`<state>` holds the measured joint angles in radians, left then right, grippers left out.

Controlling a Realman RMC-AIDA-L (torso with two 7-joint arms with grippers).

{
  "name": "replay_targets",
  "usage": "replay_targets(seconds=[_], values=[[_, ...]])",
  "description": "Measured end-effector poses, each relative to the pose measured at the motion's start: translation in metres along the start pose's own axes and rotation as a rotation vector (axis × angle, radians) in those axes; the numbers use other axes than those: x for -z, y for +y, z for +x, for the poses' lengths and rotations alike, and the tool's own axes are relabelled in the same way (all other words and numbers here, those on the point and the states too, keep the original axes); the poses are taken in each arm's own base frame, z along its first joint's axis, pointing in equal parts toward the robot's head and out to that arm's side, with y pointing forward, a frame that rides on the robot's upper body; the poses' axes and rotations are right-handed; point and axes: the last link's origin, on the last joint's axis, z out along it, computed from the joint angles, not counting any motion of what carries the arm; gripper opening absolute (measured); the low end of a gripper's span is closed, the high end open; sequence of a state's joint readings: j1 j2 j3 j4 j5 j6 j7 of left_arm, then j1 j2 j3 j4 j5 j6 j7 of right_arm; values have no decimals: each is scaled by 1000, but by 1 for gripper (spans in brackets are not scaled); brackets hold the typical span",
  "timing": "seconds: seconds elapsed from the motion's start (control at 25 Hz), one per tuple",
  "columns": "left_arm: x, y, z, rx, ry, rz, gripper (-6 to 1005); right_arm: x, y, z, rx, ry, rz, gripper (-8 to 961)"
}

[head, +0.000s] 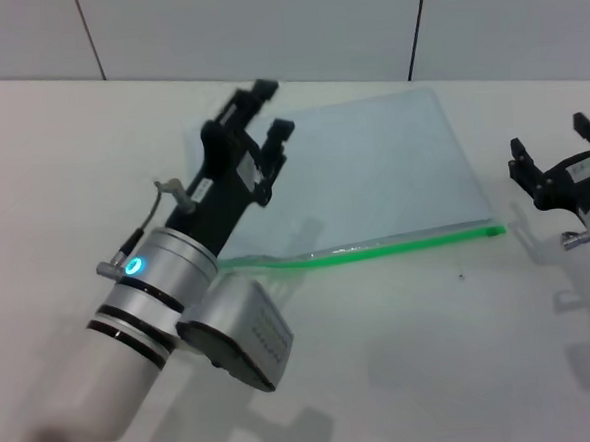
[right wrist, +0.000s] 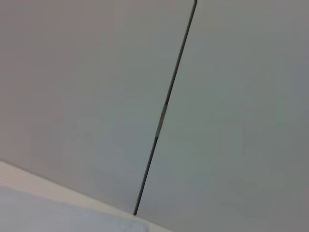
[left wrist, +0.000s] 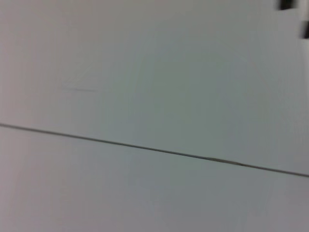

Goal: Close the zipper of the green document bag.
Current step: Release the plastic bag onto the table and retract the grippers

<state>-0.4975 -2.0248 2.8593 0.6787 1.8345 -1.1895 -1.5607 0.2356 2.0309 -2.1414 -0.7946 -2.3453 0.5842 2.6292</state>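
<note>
The green document bag lies flat on the white table, a translucent pale blue-grey pouch. Its zipper is a bright green strip along the near long edge, bowing slightly toward its left end. I cannot make out the slider tab. My left gripper is raised above the bag's left part, pointing away from me, open and holding nothing. To the right of the bag, past the zipper's right end, my right gripper is off the bag, open and empty. Both wrist views show mostly wall.
A white tabletop stretches in front of the bag. Behind the table is a grey panelled wall with dark seams. My left forearm stands over the zipper's left end and hides it.
</note>
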Motion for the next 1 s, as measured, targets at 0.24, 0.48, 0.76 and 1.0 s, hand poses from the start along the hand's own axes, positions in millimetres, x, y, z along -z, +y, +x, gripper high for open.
replay_targets(seconds=[0.24,0.48,0.76,1.0], values=[[2,-13,0,85,10,96,611,0,0,-4,-16,-22,9,787],[4,-18,-8,124,-16,138,803,3,-1,-9,-63,-64,51,832],[5,-26,-29,278,-103,210,866,0,1,-19,-127,-102,80,866],[4,-30,-46,445,-186,269,864,-3,2,-24,-178,-121,97,866]])
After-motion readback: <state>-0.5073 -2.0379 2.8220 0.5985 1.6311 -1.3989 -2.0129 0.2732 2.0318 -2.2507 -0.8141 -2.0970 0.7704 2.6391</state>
